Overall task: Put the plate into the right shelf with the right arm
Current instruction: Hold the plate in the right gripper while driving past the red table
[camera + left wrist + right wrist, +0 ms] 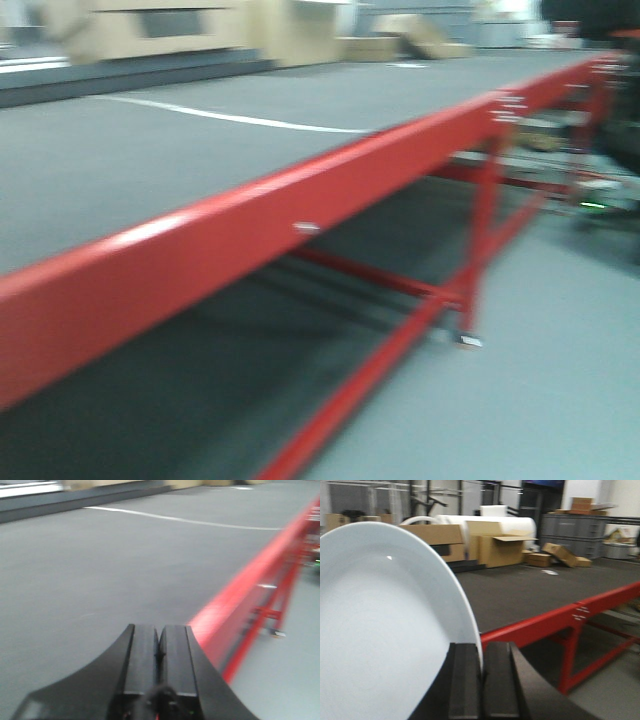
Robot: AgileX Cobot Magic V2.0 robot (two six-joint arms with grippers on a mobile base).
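My right fingers [464, 680] clamp the glossy white round plate [380, 630], lower left, by its rim; left fingers [142, 655] sit closed, empty (no shelf visible), so placing remains.

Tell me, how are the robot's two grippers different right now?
The left gripper is shut on nothing; the right gripper pinches the rim of the white plate. The left gripper looks out over the red-framed table; the right gripper has the plate filling its left side. Both have flat black fingers.
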